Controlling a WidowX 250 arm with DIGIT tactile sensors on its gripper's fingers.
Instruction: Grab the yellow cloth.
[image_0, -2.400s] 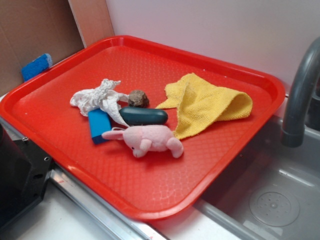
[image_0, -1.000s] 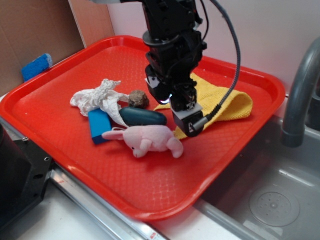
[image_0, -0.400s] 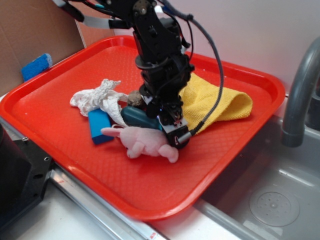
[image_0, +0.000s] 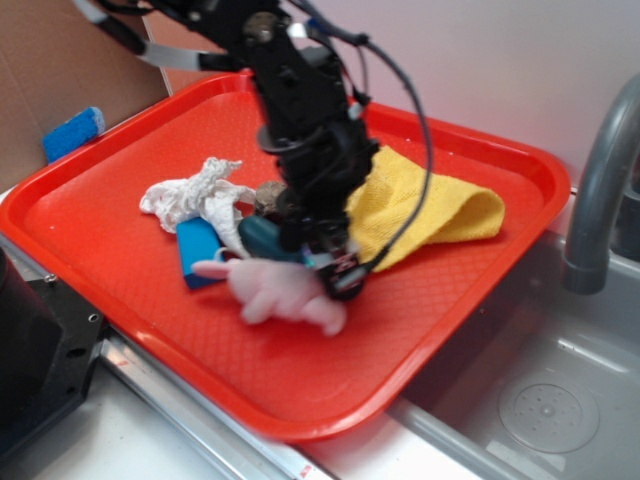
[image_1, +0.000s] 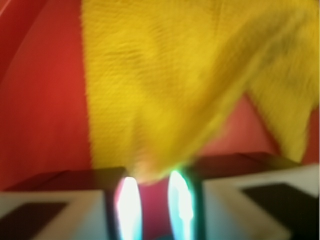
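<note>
Now, line by line:

Cloth: the yellow cloth lies crumpled in the far right part of the red tray, its near corner reaching toward the tray's middle. In the wrist view the cloth fills most of the picture, and one fold runs down into the gap between the fingers.

Claw: the gripper sits low at the cloth's near corner. In the wrist view the gripper shows a narrow gap with that corner between the fingers; they look nearly pressed together on it, but blur keeps me from saying the pinch is firm.

Change: 2.4 s ago no arm was over the tray; 1.0 s ago it hung above the cloth; 0.4 s ago it was down at the corner. Since then it has shifted slightly toward the tray's near left, and the cloth's near edge looks bunched.

Side effect: the pink toy has been nudged toward the tray's near left and is blurred, so it seems to be moving.

Meaning: I judge the grab is at the closing stage, with the cloth caught or nearly so; lifting would confirm it.

Others on the tray: a white rag, a blue block, a dark teal piece and a brown lump, all left of the cloth.

Beyond the tray: a grey tap to the right.

Writing: none readable.
</note>
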